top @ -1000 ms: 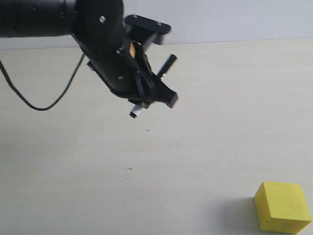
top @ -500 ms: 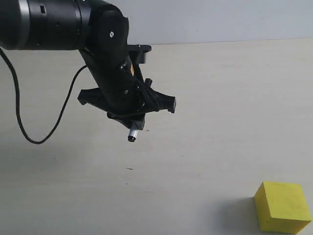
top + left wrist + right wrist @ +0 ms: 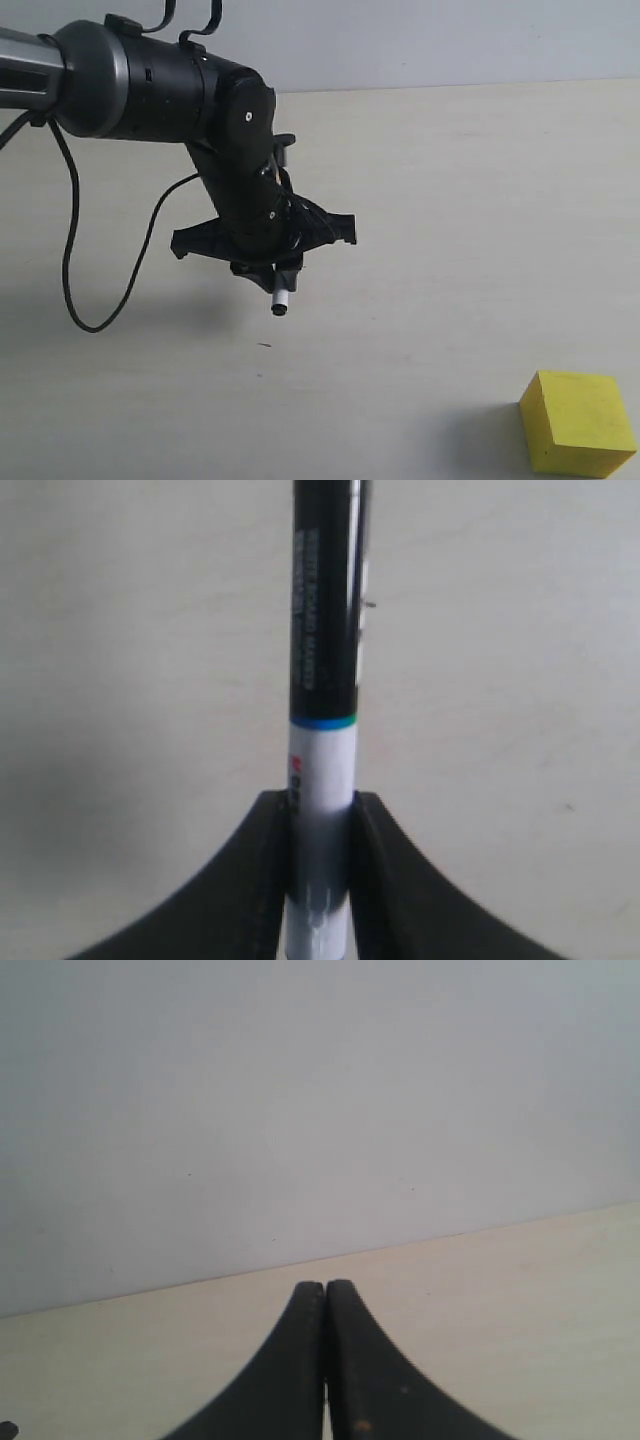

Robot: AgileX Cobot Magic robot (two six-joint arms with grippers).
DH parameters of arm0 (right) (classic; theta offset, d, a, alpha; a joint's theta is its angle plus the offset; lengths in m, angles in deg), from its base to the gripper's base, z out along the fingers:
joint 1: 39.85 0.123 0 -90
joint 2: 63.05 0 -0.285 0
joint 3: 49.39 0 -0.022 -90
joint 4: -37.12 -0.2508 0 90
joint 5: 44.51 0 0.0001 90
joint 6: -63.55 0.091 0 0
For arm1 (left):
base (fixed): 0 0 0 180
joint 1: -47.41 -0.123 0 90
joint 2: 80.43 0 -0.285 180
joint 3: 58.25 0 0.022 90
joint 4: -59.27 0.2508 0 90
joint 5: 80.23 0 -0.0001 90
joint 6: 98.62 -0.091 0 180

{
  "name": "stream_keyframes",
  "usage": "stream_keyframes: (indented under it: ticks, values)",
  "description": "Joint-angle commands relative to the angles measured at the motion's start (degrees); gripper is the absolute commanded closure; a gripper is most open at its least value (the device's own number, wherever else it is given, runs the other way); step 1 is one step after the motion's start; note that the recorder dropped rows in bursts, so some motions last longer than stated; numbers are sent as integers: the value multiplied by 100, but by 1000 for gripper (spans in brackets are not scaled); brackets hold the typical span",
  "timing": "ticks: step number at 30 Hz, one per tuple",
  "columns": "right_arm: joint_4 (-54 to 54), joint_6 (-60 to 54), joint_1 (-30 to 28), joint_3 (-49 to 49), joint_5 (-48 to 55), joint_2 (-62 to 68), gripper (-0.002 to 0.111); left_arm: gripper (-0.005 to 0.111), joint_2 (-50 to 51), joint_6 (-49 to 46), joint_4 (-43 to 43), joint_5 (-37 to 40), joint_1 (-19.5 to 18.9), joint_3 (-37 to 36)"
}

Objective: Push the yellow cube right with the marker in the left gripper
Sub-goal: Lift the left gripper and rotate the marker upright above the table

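Gripping the marker (image 3: 322,760) by its white barrel, the left gripper (image 3: 272,268) hangs over the table (image 3: 450,180), marker end pointing down. Yellow cube (image 3: 578,422) sits well apart, toward the exterior view's lower right. Right gripper (image 3: 325,1300): jaws pressed together, holding nothing.

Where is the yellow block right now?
In the exterior view the yellow cube sits on the table near the bottom right corner, well apart from the marker held in the left gripper.
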Motion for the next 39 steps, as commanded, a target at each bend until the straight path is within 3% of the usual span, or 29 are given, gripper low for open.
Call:
stream_keyframes:
  ticks: [1, 39]
  values:
    - [32, 8, -30, 27, -57, -47, 108, 107, 204, 41, -194, -324, -32, 2]
    - [36, 8, -30, 27, -68, -47, 108, 107, 474, -67, -395, -323, -32, 2]
